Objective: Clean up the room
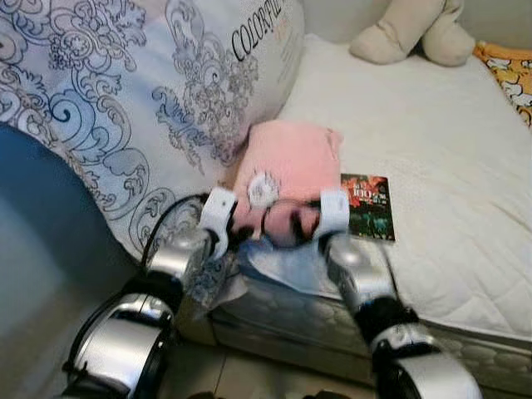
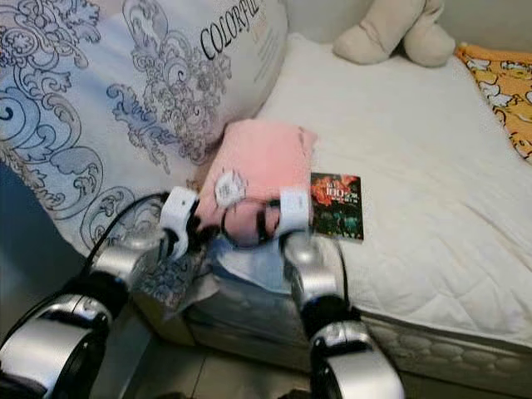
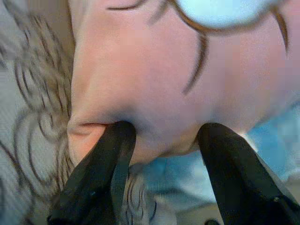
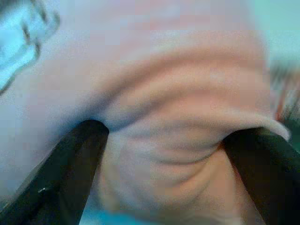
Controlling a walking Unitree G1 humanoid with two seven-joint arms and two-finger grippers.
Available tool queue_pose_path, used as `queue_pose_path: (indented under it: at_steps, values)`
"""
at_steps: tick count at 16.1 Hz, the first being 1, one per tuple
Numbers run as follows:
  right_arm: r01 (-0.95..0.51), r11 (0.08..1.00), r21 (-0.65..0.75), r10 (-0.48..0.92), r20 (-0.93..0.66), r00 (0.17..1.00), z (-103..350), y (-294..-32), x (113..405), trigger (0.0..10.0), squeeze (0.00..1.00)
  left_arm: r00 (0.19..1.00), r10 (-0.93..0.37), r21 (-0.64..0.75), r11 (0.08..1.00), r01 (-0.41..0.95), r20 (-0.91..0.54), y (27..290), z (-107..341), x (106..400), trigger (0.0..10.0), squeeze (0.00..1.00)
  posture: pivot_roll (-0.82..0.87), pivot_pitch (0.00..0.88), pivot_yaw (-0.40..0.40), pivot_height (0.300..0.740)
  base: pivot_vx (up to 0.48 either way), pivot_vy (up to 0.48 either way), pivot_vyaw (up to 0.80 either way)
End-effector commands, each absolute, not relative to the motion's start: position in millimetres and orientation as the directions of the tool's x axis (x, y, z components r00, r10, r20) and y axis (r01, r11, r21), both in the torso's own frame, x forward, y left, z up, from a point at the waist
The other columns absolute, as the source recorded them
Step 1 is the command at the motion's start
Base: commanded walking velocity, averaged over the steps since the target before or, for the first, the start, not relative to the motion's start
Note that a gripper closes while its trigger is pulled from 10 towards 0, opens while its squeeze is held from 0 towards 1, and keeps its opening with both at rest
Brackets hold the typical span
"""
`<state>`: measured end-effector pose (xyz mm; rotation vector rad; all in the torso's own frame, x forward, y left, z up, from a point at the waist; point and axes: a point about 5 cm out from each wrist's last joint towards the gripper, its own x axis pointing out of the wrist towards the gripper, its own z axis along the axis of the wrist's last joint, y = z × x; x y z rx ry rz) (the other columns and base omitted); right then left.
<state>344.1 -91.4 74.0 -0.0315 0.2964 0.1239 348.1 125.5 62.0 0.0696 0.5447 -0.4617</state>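
Pink pillow sits at the bed (image 1: 432, 166) edge, against the big patterned pillow (image 1: 125, 91). Left gripper (image 3: 164, 150) and right gripper (image 4: 164, 159) each have spread fingers pressing into its near edge. Head views also show a book (image 1: 368, 206) beside it.

Large white pillow with grey-blue scroll pattern (image 1: 150, 91): black capital lettering "COLORFUL" printed slantwise near upper edge, last letters running off frame; fainter orange lettering just beneath, too small to read. Small dark book with red-and-green cover (image 1: 368, 206) lying on white quilted bed mattress (image 1: 432, 150): pale title near top, digits "100" legible, other characters beside them too small to make out. Round white patch on pink pillow (image 1: 263, 190): marking illegible.
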Motion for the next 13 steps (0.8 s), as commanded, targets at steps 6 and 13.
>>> queue_pose_path:
  at_steps: [6,13]
  values:
    - [-0.17,0.983,-0.069,0.168,-0.04,0.985,103,-92,333,10.0,0.0,0.764,-0.428,-0.098,0.893,0.438,-0.483,116,59,347,10.0,0.0,-0.02,0.0,0.01,0.736,0.0,0.0,0.0]
    - [-0.23,0.972,0.053,0.236,-0.177,0.956,76,-96,284,10.0,0.0,0.737,-0.44,-0.064,0.876,0.478,-0.513,120,50,339,10.0,0.0,-0.03,0.0,0.014,0.736,0.0,0.0,0.0]
